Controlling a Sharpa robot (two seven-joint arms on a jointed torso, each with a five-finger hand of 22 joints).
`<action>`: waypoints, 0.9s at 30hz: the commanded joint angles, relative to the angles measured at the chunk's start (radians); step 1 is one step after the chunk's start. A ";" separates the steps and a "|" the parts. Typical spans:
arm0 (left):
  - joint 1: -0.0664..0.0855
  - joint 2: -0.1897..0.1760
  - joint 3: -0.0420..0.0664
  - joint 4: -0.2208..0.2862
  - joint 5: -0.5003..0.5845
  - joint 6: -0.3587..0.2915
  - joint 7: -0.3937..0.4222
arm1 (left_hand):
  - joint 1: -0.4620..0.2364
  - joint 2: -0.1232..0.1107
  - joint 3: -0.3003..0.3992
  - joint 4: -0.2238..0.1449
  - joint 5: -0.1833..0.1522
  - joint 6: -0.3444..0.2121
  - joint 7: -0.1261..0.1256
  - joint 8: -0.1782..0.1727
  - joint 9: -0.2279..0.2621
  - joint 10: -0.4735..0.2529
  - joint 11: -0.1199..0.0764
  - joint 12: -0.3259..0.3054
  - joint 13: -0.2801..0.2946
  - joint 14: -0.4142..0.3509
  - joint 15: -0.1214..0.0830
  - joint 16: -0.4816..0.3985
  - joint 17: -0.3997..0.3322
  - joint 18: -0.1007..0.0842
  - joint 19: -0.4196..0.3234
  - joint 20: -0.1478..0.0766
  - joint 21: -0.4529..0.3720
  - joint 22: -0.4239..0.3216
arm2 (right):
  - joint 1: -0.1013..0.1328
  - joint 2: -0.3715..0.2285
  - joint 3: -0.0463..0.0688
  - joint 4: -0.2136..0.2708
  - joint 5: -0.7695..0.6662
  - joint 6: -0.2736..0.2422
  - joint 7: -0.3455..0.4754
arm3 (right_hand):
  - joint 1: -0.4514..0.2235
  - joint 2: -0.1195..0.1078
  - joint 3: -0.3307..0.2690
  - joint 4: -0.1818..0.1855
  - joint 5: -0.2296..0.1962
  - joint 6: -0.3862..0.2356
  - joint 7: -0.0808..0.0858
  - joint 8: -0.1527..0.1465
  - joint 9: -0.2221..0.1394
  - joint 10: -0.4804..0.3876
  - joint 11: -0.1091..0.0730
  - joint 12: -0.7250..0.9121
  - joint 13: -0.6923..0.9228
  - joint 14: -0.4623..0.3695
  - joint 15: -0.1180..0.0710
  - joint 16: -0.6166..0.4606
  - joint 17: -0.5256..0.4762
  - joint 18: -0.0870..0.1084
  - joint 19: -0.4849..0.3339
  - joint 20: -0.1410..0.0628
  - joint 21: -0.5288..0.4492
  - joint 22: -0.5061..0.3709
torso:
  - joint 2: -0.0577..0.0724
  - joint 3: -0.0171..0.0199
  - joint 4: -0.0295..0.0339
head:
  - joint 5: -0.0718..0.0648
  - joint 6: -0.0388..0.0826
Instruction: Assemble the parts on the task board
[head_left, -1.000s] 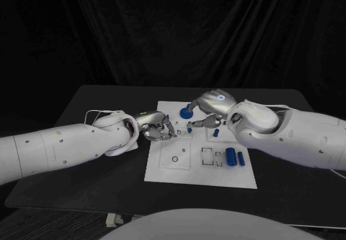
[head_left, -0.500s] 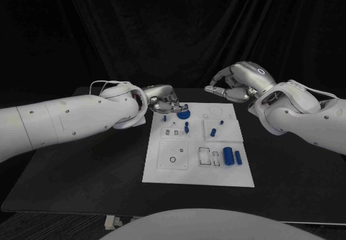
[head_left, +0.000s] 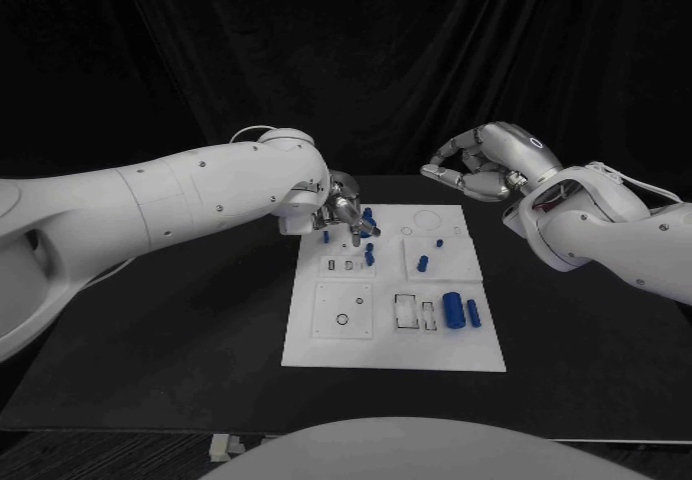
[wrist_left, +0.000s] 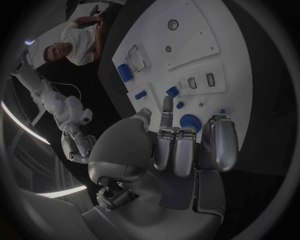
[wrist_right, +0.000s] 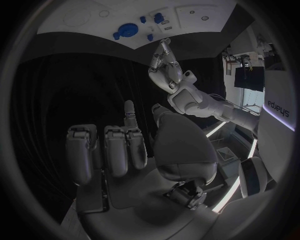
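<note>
The task board lies flat in the middle of the black table, and everything else is best placed from it. Near its far edge sits a round blue disc, with a few small blue pegs standing upright in the sockets around and just nearer than it; toward the board's right side lies a large blue cylinder with a thin blue bar just beside it, both apparently waiting loose rather than seated. The near-left part of the board carries a square inset plate with a small ring marked on it. The left hand hangs over the board's far-left corner, close above the disc and pegs; its fingers are curled in and nothing shows between them, so it reads as closed on nothing, probably poised to pick or press a piece there. The right hand is raised well clear beyond the board's far-right corner, fingers likewise curled with no part in them, likely held back to leave room for the other arm.
</note>
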 joint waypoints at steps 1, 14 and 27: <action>0.004 0.033 0.001 -0.045 0.085 0.138 -0.165 | -0.016 0.002 -0.013 -0.002 -0.002 0.011 -0.009 0.007 0.012 0.104 -0.009 0.003 0.263 0.104 -0.011 0.003 0.263 -0.009 0.023 -0.003 0.035 0.191 | -0.010 -0.002 0.000 -0.002 0.023 -0.001 0.019 | -0.012 0.000 -0.004 0.002 0.004 -0.010 0.001 -0.006 -0.001 0.104 0.006 0.003 0.263 0.104 0.007 0.001 0.259 -0.012 0.096 0.006 -0.001 0.257 | 0.000 0.0056 -0.0034 | 0.003 0.000; 0.003 0.112 0.001 -0.133 0.094 0.143 -0.232 | -0.020 0.012 -0.035 -0.007 0.011 -0.002 -0.009 -0.023 0.021 0.104 -0.014 0.003 0.263 0.104 -0.020 0.003 0.263 -0.017 0.051 -0.014 0.070 0.201 | -0.039 -0.004 0.000 -0.010 0.024 0.027 0.019 | -0.014 0.001 -0.005 0.002 0.005 -0.012 0.001 -0.006 -0.002 0.104 0.007 0.003 0.263 0.104 0.007 0.001 0.259 -0.011 0.095 0.007 -0.002 0.257 | -0.001 0.0096 -0.0079 | 0.017 0.000; -0.022 0.152 0.001 -0.195 0.094 0.056 -0.204 | 0.026 0.017 -0.027 -0.019 0.080 -0.043 0.009 -0.076 0.008 0.104 0.001 0.003 0.263 0.104 -0.008 0.003 0.263 -0.015 0.049 -0.005 0.053 0.198 | -0.048 0.008 0.000 -0.018 0.024 0.056 0.009 | -0.019 0.001 -0.007 0.002 0.004 -0.016 0.002 -0.005 -0.002 0.104 0.008 0.003 0.263 0.104 0.008 0.001 0.259 -0.010 0.094 0.008 -0.005 0.255 | -0.001 0.0067 -0.0046 | 0.014 0.000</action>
